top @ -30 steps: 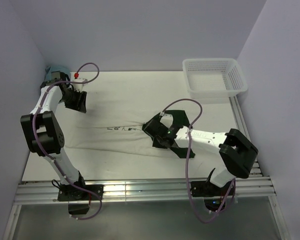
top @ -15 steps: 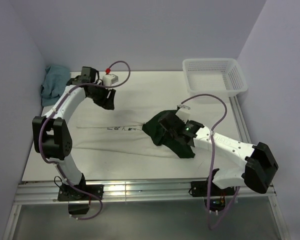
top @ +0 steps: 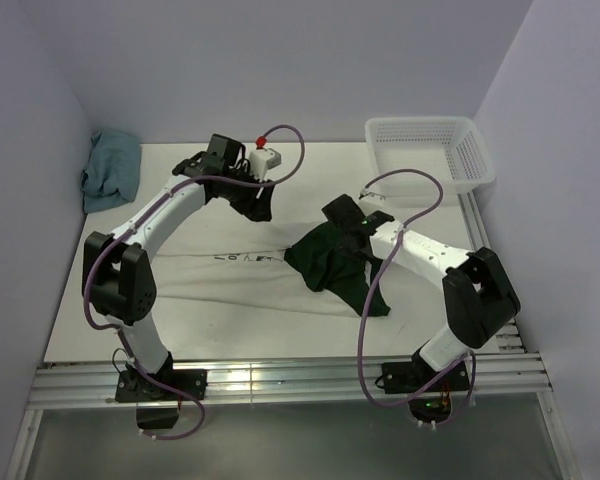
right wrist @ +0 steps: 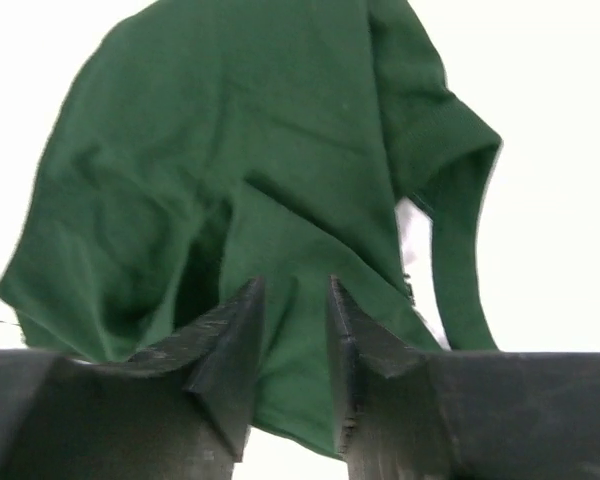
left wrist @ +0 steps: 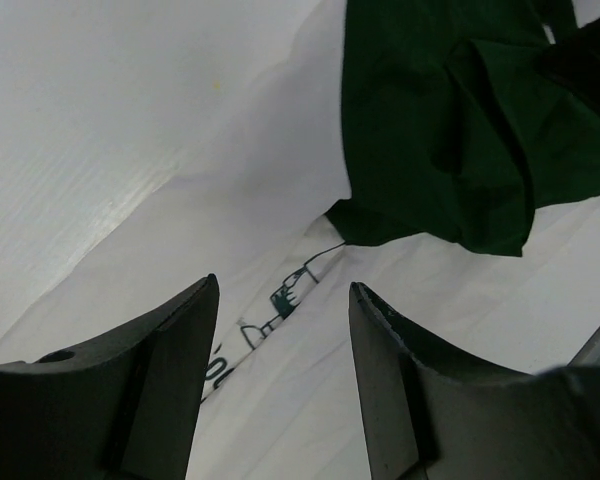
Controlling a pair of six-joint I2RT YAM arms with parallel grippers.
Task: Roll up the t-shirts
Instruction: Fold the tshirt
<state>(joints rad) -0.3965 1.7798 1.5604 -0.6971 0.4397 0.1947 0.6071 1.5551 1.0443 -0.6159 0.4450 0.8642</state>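
While left gripper (left wrist: 282,287) spreads wide over t-shirt (left wrist: 280,215) (nothing held), right gripper (right wrist: 293,285) narrowly parted above green sleeve (right wrist: 230,150).

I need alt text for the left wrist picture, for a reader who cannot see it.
The open left pincer hangs over a cream t-shirt lying on a white table. A small dark print shows between its fingers, and bunched dark green cloth fills the upper right.
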